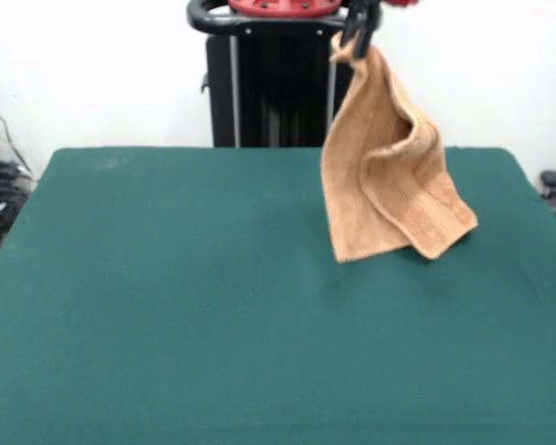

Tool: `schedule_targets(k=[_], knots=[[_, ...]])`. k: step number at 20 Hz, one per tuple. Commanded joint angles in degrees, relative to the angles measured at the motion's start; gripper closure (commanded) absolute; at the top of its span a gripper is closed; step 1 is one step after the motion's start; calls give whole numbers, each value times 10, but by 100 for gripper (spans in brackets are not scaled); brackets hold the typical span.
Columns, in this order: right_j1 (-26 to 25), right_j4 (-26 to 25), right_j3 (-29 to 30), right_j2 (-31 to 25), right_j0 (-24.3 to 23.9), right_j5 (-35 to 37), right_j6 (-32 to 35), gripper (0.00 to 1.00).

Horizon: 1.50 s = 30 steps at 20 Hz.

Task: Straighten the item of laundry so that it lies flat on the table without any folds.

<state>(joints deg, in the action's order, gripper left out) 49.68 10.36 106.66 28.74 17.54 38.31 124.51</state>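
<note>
A black claw (357, 35) at the top of the front view is clamped on one corner of an orange-tan terry towel (389, 176). The towel hangs in soft vertical folds over the far right part of a dark green felt bench (167, 306); its lower corners seem just above or brushing the cloth (hard to tell which). To flatten it well, I judge the claw should lower while dragging sideways, letting the nubby fabric unroll rather than bunch.
</note>
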Motion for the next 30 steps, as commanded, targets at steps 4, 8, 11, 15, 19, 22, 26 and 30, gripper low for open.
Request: schedule_targets(k=[4, 8, 11, 15, 19, 22, 26, 30], knots=[[42, -4, -27, 36, 72, 146, 164, 100], [50, 0, -50, 56, 101, 187, 185, 100], [53, -4, -80, 80, 130, 234, 208, 100], [58, -3, -115, 102, 146, 270, 206, 100], [55, 4, -131, 115, 157, 297, 214, 100], [55, 13, -141, 122, 170, 324, 231, 100], [55, 38, -129, 118, 184, 311, 258, 100], [60, 89, -96, 91, 188, 274, 283, 100]])
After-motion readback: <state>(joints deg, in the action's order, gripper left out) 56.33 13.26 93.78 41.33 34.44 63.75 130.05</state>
